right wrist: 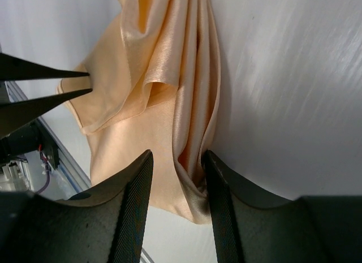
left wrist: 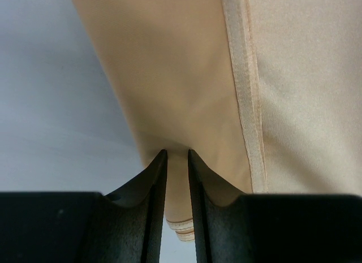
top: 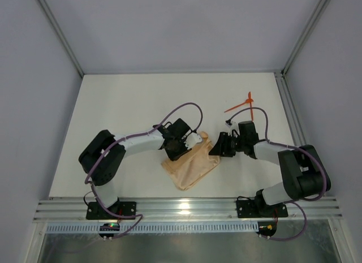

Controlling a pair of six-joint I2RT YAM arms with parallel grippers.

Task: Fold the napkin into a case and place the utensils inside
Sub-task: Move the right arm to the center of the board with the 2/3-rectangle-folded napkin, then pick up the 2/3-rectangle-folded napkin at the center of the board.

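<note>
The peach-orange napkin (top: 189,166) lies crumpled on the white table between my two grippers. My left gripper (top: 195,139) is at its upper left edge. In the left wrist view the left gripper (left wrist: 175,152) is shut on a fold of the napkin (left wrist: 186,76). My right gripper (top: 216,145) is at the napkin's upper right corner. In the right wrist view the right gripper (right wrist: 176,155) is open and straddles a bunched fold of the napkin (right wrist: 130,87) that rests against one finger. The two orange-red utensils (top: 240,106) lie crossed on the table at the far right, apart from both grippers.
An aluminium rail (top: 186,209) runs along the table's near edge by the arm bases. Grey walls and metal frame posts (top: 305,31) enclose the table on three sides. Purple cables (top: 184,107) loop above both arms.
</note>
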